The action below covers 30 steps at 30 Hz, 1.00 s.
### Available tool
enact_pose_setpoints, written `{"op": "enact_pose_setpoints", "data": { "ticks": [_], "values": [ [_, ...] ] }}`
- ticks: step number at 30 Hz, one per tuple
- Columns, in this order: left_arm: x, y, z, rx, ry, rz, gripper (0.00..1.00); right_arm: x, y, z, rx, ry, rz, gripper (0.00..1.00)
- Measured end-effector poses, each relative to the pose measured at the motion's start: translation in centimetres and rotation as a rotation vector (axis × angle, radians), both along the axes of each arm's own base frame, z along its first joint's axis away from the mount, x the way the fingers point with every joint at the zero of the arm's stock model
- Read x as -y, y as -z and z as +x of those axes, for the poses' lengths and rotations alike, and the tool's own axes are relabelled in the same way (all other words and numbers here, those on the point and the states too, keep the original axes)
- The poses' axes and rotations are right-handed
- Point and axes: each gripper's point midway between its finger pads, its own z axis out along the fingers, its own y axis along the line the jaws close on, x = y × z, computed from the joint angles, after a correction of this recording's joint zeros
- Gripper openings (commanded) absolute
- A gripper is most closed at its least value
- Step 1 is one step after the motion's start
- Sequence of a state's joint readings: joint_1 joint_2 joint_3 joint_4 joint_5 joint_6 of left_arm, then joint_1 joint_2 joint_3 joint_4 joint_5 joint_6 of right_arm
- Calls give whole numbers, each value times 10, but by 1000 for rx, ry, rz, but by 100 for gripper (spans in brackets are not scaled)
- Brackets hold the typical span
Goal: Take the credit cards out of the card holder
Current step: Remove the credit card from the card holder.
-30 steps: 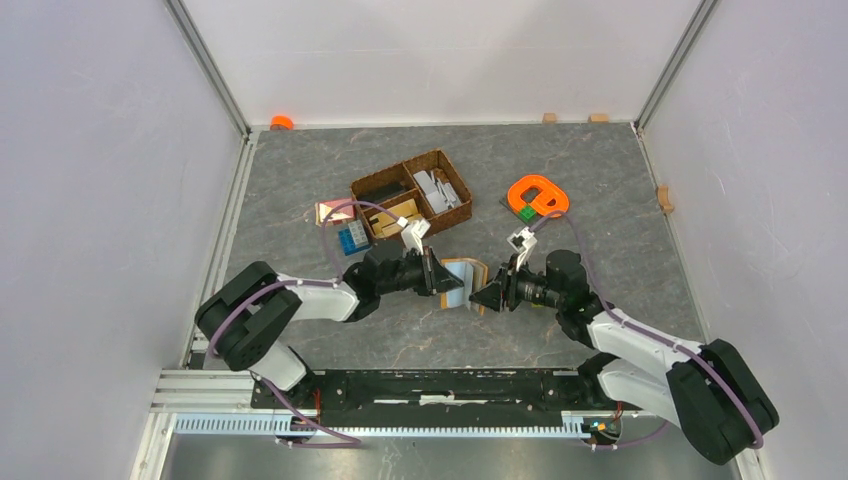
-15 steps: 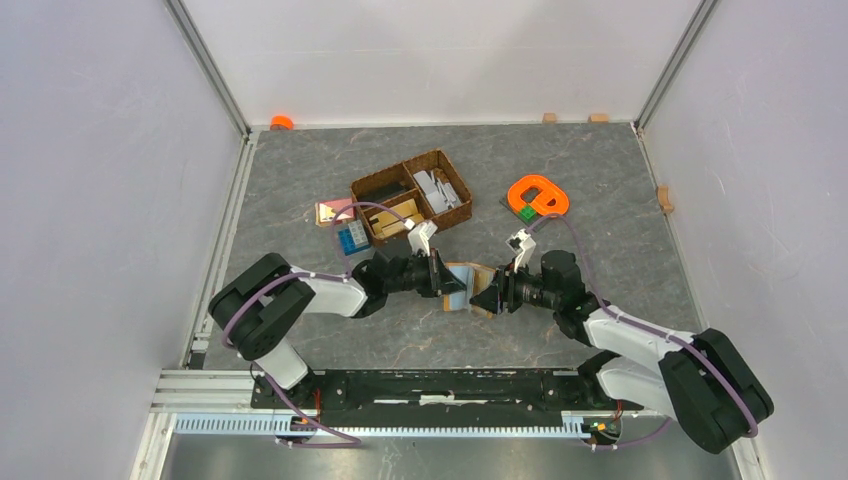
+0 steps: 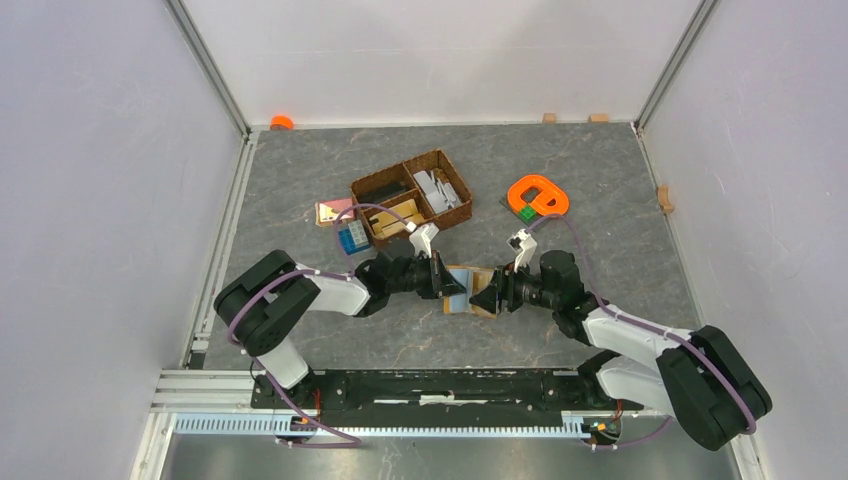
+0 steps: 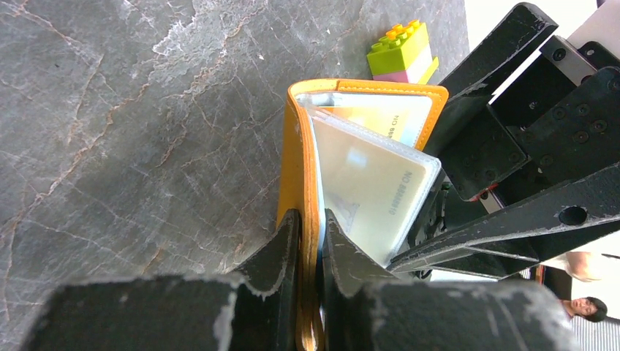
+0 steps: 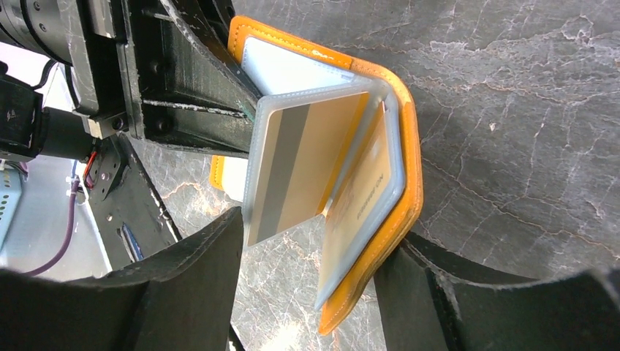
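Left gripper (image 4: 308,219) is clamping nearly shut on one mustard-orange cover of the card holder (image 4: 296,146), one finger on each face of the leather. My read is that it's acting as a vise: it's anchoring that cover so the rest of the holder can be worked from the other side.

The card holder is sitting mid-table between the two grippers, on or just above the grey marbled tabletop (image 3: 600,190), near side of the wicker basket (image 3: 412,195). I can't tell whether it's resting or lifted. It's standing open like a book, so the clear sleeves are fanning out toward the right arm. The sleeve with the striped gold card (image 5: 300,168) is sticking out, and a second tan card (image 5: 358,212) is lying against the other cover.

Right gripper (image 5: 307,241) is facing the open side with jaws standing wide, one finger beside the striped card's sleeve and the other just outside the orange cover. It's gripping nothing, and it's probably lining up on a card edge.

Both cards are in their sleeves, so nothing is extracted yet. One risk is pinching the sleeve rather than the card.
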State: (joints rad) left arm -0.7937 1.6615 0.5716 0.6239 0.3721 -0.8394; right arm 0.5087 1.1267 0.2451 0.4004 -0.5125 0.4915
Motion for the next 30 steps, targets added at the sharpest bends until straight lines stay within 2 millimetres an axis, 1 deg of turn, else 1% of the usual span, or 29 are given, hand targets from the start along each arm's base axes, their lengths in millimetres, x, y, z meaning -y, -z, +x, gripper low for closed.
{"op": "enact_pose_setpoints", "data": {
  "ticks": [2,3,7,8,10,13,16,19,22,26,30],
  "values": [
    [0,0,0,0,1,0,8,0,0,0,0,0,0,63],
    [0,0,0,0,1,0,8,0,0,0,0,0,0,63],
    [0,0,0,1,1,-1,11,0,1,0,-3,2,-2,70],
    [0,0,0,0,3,-3,13,0,2,0,-6,2,-4,70],
    [1,-1,0,2,4,-5,18,0,5,0,-16,2,-11,69],
    [1,-2,0,5,4,-9,30,0,6,1,-22,6,-15,68],
    [3,-5,0,12,12,-23,38,0,6,2,-19,10,-16,66],
    [5,-9,-1,20,23,-38,43,1,7,4,-18,15,-19,64],
    [6,-11,-1,25,28,-47,45,1,8,5,-22,19,-23,62],
    [7,-13,-1,31,28,-56,54,1,9,6,-26,21,-26,61],
    [7,-15,0,35,27,-63,58,0,9,7,-28,21,-27,60]
  ]
}}
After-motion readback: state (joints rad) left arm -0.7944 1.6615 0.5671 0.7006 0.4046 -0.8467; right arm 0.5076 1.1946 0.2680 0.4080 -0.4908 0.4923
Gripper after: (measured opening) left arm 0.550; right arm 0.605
